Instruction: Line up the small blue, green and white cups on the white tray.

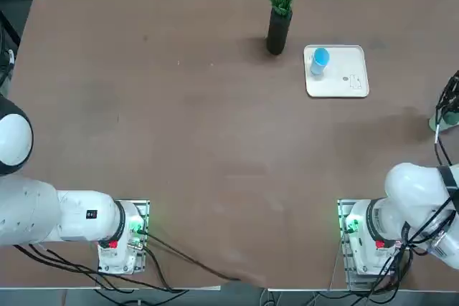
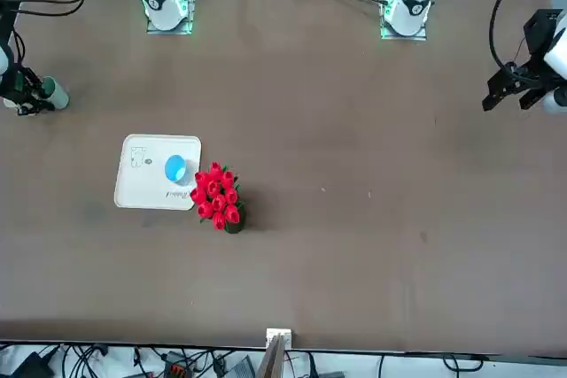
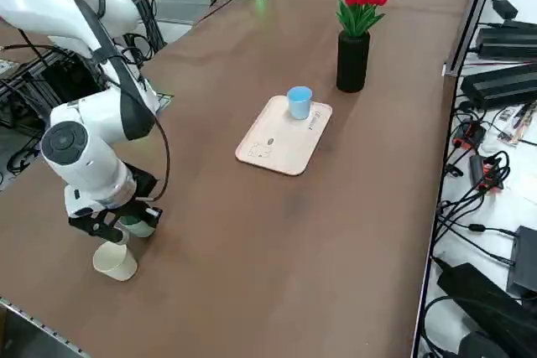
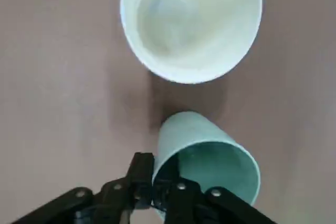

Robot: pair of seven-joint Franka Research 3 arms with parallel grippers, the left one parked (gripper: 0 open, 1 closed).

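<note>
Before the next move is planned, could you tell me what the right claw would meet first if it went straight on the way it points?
The right claw, shut on the green cup's rim, points down; the brown table is probably next, though depth is unclear.

Open brown table (image 1: 179, 141) toward white tray (image 1: 344, 87), blue cup (image 1: 320, 59) near one edge, flower vase (image 1: 278, 30) just beside it

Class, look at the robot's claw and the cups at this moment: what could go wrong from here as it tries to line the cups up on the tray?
1. The right claw pinches only the rim of the green cup, so the cup may tilt or slip when lifted.
2. The white cup stands right beside it and could get knocked over.
3. The blue cup sits near the middle of one edge of the tray, close to the vase; a wide swing might hit either.
</note>
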